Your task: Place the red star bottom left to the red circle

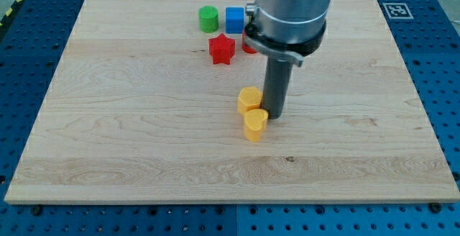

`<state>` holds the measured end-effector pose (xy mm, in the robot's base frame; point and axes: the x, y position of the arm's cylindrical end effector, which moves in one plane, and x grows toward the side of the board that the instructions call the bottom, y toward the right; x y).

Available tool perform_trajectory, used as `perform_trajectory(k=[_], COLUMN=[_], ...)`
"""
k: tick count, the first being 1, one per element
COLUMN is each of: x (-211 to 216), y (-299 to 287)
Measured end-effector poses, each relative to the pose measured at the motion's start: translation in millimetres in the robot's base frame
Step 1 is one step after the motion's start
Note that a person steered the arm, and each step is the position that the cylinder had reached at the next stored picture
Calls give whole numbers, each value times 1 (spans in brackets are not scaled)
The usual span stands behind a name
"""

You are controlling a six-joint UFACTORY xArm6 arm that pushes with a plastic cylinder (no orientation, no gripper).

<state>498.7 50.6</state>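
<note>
The red star (221,49) lies on the wooden board near the view's top centre. The red circle (248,47) is just right of it, mostly hidden behind the arm, only a red sliver showing. My tip (276,115) rests on the board well below both red blocks, right beside two yellow blocks: a yellow hexagon (249,99) to its left and a yellow block (255,124) to its lower left. The tip looks to touch or nearly touch them.
A green cylinder (208,19) and a blue cube (234,19) stand above the red star. The arm's grey body (291,9) covers the board's top centre-right. The wooden board (108,121) sits on a blue perforated table.
</note>
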Motion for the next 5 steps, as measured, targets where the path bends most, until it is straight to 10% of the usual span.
perform_trajectory(k=[5], x=[-68], y=[-34])
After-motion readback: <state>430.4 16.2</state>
